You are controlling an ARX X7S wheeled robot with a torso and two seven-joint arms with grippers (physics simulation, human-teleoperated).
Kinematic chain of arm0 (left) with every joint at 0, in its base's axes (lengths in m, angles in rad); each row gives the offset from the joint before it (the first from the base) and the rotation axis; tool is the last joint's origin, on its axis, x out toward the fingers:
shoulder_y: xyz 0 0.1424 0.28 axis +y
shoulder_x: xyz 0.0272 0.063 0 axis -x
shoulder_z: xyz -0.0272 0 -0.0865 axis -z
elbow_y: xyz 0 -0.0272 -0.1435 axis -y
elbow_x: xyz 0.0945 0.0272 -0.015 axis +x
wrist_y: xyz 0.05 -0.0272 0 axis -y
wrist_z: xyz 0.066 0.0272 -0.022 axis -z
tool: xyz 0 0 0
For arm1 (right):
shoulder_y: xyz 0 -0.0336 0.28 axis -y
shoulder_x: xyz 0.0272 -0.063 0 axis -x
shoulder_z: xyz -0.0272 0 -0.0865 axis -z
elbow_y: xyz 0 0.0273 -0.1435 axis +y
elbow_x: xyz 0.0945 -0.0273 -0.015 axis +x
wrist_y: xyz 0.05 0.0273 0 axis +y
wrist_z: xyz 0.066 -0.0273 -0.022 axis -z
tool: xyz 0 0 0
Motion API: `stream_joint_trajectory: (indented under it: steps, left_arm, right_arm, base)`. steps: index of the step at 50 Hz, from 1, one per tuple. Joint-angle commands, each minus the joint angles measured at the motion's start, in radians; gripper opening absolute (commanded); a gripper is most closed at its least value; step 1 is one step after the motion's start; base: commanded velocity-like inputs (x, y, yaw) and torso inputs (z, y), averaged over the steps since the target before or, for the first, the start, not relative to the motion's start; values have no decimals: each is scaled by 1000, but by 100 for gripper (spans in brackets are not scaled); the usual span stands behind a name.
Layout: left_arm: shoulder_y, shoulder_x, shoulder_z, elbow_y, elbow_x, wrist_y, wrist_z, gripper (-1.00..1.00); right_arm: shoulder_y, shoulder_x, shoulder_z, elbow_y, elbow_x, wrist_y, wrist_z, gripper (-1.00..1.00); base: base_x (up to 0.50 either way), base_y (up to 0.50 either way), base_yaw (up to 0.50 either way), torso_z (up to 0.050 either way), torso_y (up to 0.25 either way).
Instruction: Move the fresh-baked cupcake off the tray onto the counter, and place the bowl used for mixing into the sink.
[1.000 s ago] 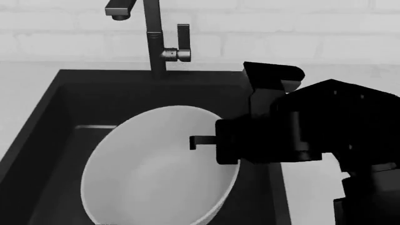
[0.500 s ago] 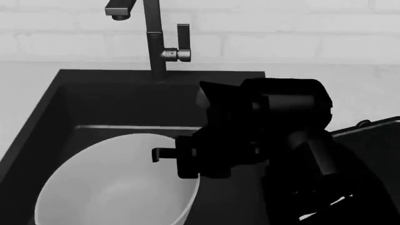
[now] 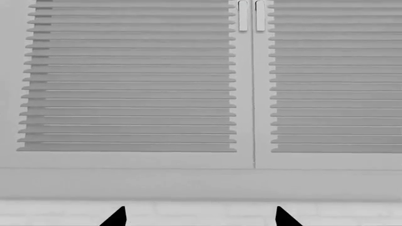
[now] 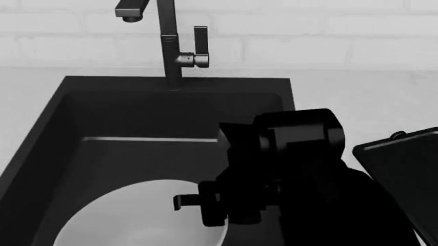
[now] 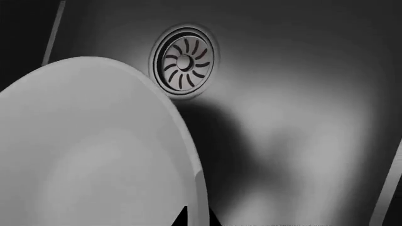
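Note:
The white bowl [image 4: 130,218] hangs low inside the black sink [image 4: 102,118], at the near left of the head view. My right gripper [image 4: 205,207] is shut on the bowl's right rim; in the right wrist view its fingertips [image 5: 180,217] straddle the rim of the bowl [image 5: 94,155] below the round metal drain [image 5: 183,60]. The dark faucet [image 4: 164,41] stands behind the sink. A corner of the black tray [image 4: 403,169] shows at the right on the white counter [image 4: 362,97]. The cupcake is out of view. My left gripper [image 3: 199,217] is open, facing louvred cabinet doors.
A white brick wall [image 4: 308,36] runs behind the counter. The sink's right wall [image 4: 287,97] is close to my right arm. The louvred doors [image 3: 132,80] fill the left wrist view.
My right gripper has carried the bowl down and toward the near left, deeper into the sink. The tray corner has come into view at the right.

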State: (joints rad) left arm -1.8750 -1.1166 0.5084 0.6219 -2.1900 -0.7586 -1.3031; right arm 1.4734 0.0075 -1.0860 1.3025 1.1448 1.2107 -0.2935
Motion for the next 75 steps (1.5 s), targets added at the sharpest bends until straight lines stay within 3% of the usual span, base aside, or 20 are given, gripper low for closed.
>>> stream_joint_trajectory:
  steps: [1,6,24,31,38,43,44,53,57,61,64,68,71,74,75]
  left_arm:
    - [-5,2,2,-6,0,-3,-1,100]
    - [-4,4,3,-9,2,-2,2,100]
    - [16,0,1,-5,15,4,14,100]
    - [14,-3,-1,1,7,6,10,100]
    - [21,-7,-4,8,4,14,10,100]
    - [29,-14,-9,14,3,23,10,100]
    - [29,-15,-10,18,1,24,7,100]
    - [17,-13,-9,18,-8,22,-2,100]
    - [12,-11,-7,18,-11,21,-5,100]
    - [6,-8,-5,15,-14,18,-7,100]
    - [2,-8,-5,13,-17,15,-5,100]
    - [-4,-10,-6,19,-26,16,-12,100]
    - [-13,-12,-7,27,-37,16,-21,100]
    - [-11,-15,-9,38,-47,24,-27,100]
    - [-14,-15,-8,42,-51,24,-32,100]
  right_arm:
    - [-11,-7,133,6,-143,31,4,-100]
    - [-14,-7,104,6,-121,21,20,-100]
    - [-34,-7,311,6,-346,24,82,-100]
    - [-31,-7,256,6,-296,14,95,-100]
    - [-37,-7,392,6,-377,37,180,-100]
    - [-35,-7,362,6,-370,28,162,-100]
    - [-26,-7,327,6,-341,30,138,100]
    - [-3,-7,234,6,-281,-2,119,100]
    - [99,-7,37,6,-152,-139,135,100]
    - [226,-7,68,6,-191,-198,139,100]
    - [319,-5,231,6,-339,-220,140,100]
    - [430,16,316,-7,-410,-254,129,100]
    - [327,216,503,-457,-219,-10,452,100]
    - [256,301,670,-877,-78,117,690,100]
    - [244,308,699,-913,-54,134,724,100]
  base:
    - [0,0,0,0,0]
    - [0,0,0,0,0]
    - [0,0,0,0,0]
    - [0,0,0,0,0]
    - [0,0,0,0,0]
    - [0,0,0,0,0]
    - [0,0,0,0,0]
    - [0,0,0,0,0]
    - [0,0,0,0,0]
    - [0,0,0,0,0]
    - [0,0,0,0,3]
    - [0,0,0,0,0]
    - [0,0,0,0,0]
    - [0,0,0,0,0]
    - [0,0,0,0,0]
